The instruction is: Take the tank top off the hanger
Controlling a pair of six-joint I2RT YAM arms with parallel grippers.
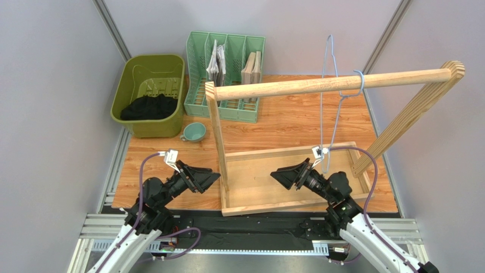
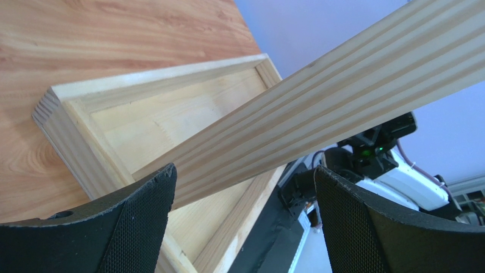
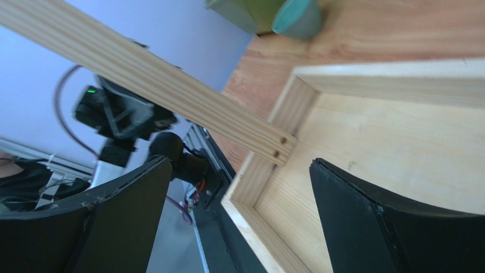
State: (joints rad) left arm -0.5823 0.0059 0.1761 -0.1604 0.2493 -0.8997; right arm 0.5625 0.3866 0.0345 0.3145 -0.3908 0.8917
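The light-blue wire hanger [image 1: 360, 83] hangs bare by its hook from the wooden rail [image 1: 296, 86]; its frame reaches down to the tray. The black tank top [image 1: 149, 107] lies crumpled in the green bin [image 1: 149, 68] at the back left. My left gripper [image 1: 209, 182] is open and empty, low beside the rack's left post; its wrist view shows the jaws [image 2: 245, 170] wide apart with the post between them. My right gripper [image 1: 280, 180] is open and empty over the tray's near part, pointing left; its jaws [image 3: 240, 162] stand wide apart.
The wooden rack stands in a shallow wooden tray [image 1: 284, 152], with a left post [image 1: 216, 136] and a slanted right support [image 1: 410, 119]. A green file organizer [image 1: 225, 62] with papers stands at the back. A teal mug [image 1: 193, 132] sits by the bin.
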